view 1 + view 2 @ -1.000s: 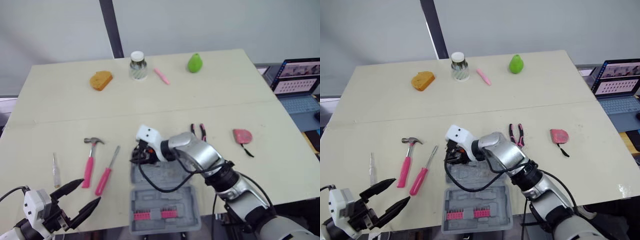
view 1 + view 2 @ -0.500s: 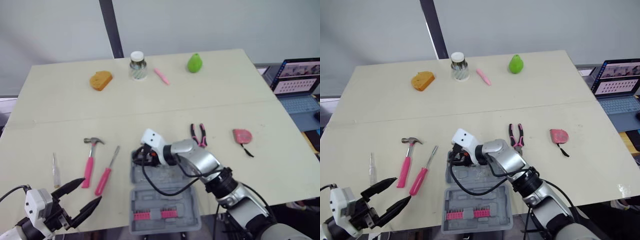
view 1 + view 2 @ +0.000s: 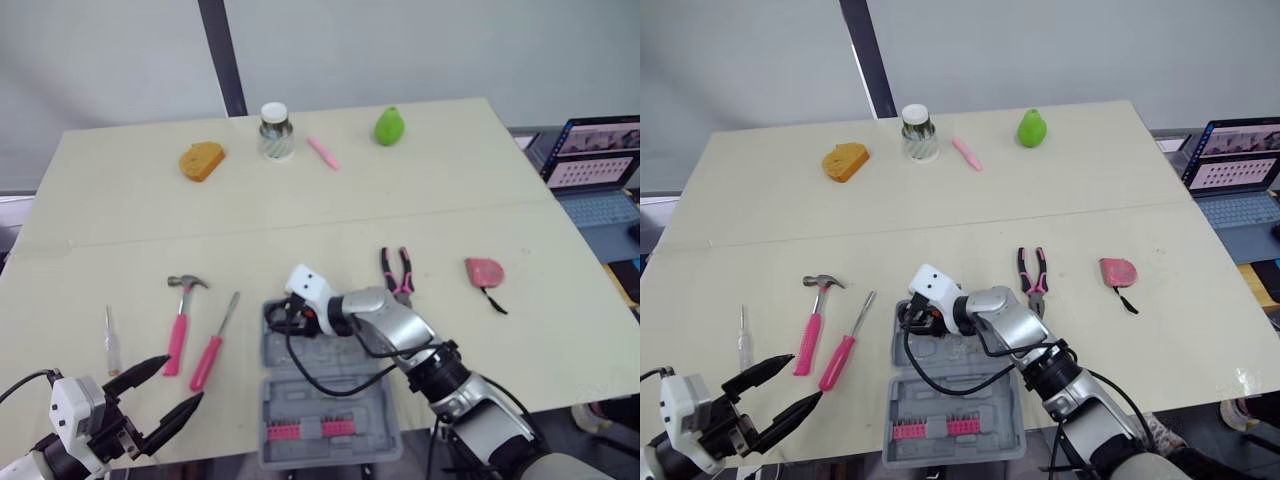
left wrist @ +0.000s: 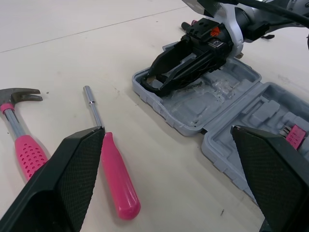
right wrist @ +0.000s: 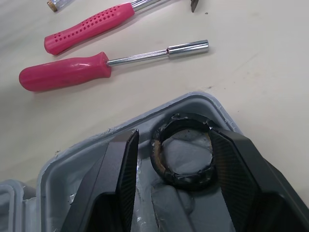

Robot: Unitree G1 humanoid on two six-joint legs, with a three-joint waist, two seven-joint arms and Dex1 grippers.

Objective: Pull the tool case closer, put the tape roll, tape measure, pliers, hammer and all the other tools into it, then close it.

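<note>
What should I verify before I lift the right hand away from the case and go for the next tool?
1. Tape roll inside the tool case: ok, it lies in the far-left corner.
2. Right hand released: ok, probably; its fingers straddle the roll with a gap on one side.
3. Case open to receive tools: ok, both halves lie flat.
4. Left hand free: ok, open and holding nothing.
5. Other tools packed: not ok; the hammer, pink screwdriver, pliers and tape measure lie on the table.
</note>
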